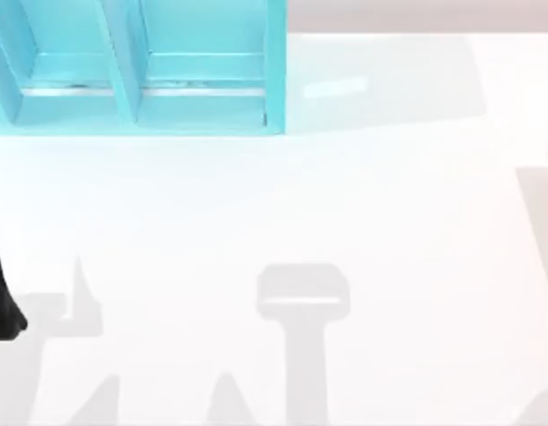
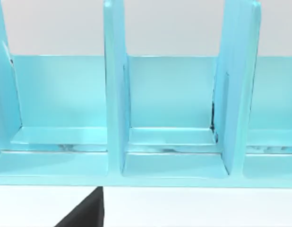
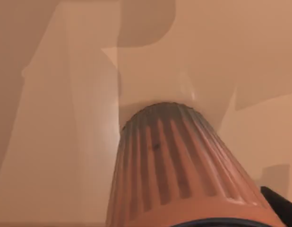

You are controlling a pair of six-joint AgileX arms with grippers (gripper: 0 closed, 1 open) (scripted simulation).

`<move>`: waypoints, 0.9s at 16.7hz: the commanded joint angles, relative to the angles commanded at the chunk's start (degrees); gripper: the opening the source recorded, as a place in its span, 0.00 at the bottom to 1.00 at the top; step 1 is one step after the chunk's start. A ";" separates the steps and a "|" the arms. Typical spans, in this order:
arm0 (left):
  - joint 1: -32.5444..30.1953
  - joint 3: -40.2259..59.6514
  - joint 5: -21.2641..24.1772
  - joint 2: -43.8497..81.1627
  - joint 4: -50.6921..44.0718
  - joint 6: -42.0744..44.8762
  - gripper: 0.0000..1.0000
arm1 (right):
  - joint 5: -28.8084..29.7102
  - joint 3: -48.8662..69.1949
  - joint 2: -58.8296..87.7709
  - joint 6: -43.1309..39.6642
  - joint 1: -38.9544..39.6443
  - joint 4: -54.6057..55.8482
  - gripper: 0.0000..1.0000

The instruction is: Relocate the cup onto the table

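Note:
The cup (image 3: 179,165) is a reddish-brown ribbed tumbler, seen very close in the right wrist view from its rim down to its narrower base. My right gripper is shut on the cup near the rim, and one dark fingertip (image 3: 284,204) shows beside it. The cup's base points at the table (image 3: 65,118) below; I cannot tell whether it touches. The white table (image 1: 283,204) fills most of the top view. My left arm (image 1: 1,297) is parked at the table's left edge.
A turquoise shelf unit (image 1: 168,80) with upright dividers stands at the table's back left. The left wrist view faces its compartments (image 2: 174,118), with a dark part of the left gripper (image 2: 84,213) in front. Grey arm shadows lie along the table's front.

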 joint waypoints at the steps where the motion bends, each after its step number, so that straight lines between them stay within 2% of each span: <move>1: 0.00 0.00 0.00 0.00 0.00 0.00 1.00 | 0.00 0.09 -0.09 0.14 0.17 -0.17 0.00; 4: 0.00 0.00 0.00 0.00 0.00 0.00 1.00 | -0.04 1.86 -2.41 3.34 3.80 -4.30 0.00; 11: 0.00 0.00 0.00 0.00 0.00 0.00 1.00 | -0.07 8.40 -13.22 17.66 17.90 -21.97 0.00; 15: 0.00 0.00 0.00 0.00 0.00 0.00 1.00 | -0.07 8.91 -14.36 18.93 19.16 -23.24 0.00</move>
